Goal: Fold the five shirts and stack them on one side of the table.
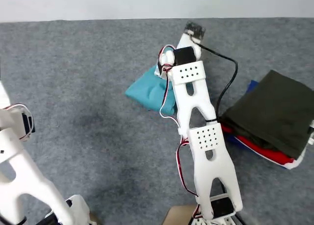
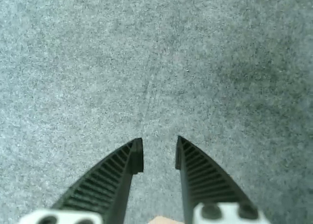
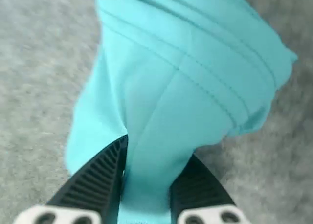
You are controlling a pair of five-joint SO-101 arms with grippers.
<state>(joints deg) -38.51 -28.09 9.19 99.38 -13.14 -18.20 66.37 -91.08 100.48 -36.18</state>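
Right pincer around teal shirt

Grey felt covering runs to a pale wall behind

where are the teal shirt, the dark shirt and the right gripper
teal shirt [image 1: 148, 91], high view, its folded body
dark shirt [image 1: 277, 109], high view, its top face
right gripper [image 3: 159, 149], right wrist view, midway between its fingers

The right arm lies across the teal shirt and hides its side toward the stack. Under the dark shirt, only slivers of red cloth and blue cloth peek out. The pile runs off the high view's right edge.
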